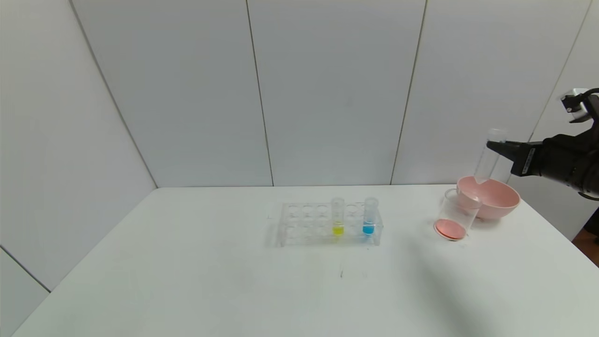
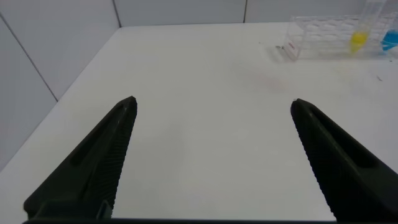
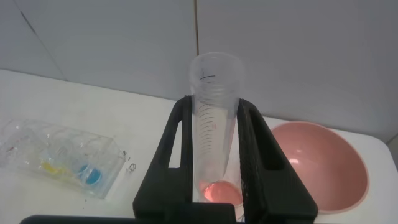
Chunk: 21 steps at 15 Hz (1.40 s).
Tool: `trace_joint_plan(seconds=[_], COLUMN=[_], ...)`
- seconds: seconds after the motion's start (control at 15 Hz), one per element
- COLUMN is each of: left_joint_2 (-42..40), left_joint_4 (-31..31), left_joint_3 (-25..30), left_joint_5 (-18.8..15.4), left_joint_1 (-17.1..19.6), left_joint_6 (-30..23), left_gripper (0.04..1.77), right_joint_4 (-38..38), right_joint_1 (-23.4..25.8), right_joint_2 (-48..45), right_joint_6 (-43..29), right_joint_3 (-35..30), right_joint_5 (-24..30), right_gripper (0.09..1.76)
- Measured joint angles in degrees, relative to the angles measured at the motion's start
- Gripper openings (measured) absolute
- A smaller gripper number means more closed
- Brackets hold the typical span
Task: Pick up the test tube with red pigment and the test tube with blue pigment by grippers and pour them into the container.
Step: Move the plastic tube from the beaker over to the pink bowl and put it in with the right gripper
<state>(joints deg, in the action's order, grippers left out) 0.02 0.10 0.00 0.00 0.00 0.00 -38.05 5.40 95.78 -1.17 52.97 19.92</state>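
Note:
My right gripper (image 1: 491, 146) is shut on a clear test tube (image 1: 488, 159) and holds it nearly upright above the pink bowl's rim, at the table's far right. No liquid shows in this tube in the head view. It stands between the fingers in the right wrist view (image 3: 214, 118). The clear container (image 1: 456, 214) stands just in front of the bowl with orange-red liquid (image 1: 450, 229) at its bottom. The blue-pigment tube (image 1: 369, 219) stands in the rack. My left gripper (image 2: 213, 106) is open and empty over bare table, out of the head view.
The clear tube rack (image 1: 304, 225) sits mid-table and also holds a yellow-liquid tube (image 1: 338, 219). The pink bowl (image 1: 498, 200) stands at the back right near the table's edge. White wall panels stand behind the table.

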Motion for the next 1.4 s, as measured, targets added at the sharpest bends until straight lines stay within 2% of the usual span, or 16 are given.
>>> trace_joint_plan(seconds=[0.13, 0.53, 0.8, 1.2, 1.4], left_joint_2=[0.02, 0.00, 0.02, 0.00, 0.02], left_joint_4=[-0.02, -0.02, -0.02, -0.02, -0.02], left_joint_3=[0.00, 0.00, 0.00, 0.00, 0.00], left_joint_5=[0.00, 0.00, 0.00, 0.00, 0.00], left_joint_1=[0.00, 0.00, 0.00, 0.00, 0.00], left_joint_6=[0.00, 0.02, 0.00, 0.00, 0.00], left_gripper=[1.76, 1.76, 1.76, 1.76, 1.76], right_joint_4=[-6.60, -7.36, -7.46, -8.24, -12.40], right_joint_1=[0.20, 1.12, 4.46, 8.79, 10.14], right_joint_2=[0.94, 3.50, 7.85, 17.14, 22.08], right_joint_6=[-0.09, -0.17, -0.24, -0.16, 0.16], right_joint_3=[-2.41, -3.89, -1.16, 6.57, 9.24], right_joint_5=[0.46, 0.41, 0.39, -0.20, -0.24], right_gripper=[0.50, 0.50, 0.50, 0.50, 0.50])
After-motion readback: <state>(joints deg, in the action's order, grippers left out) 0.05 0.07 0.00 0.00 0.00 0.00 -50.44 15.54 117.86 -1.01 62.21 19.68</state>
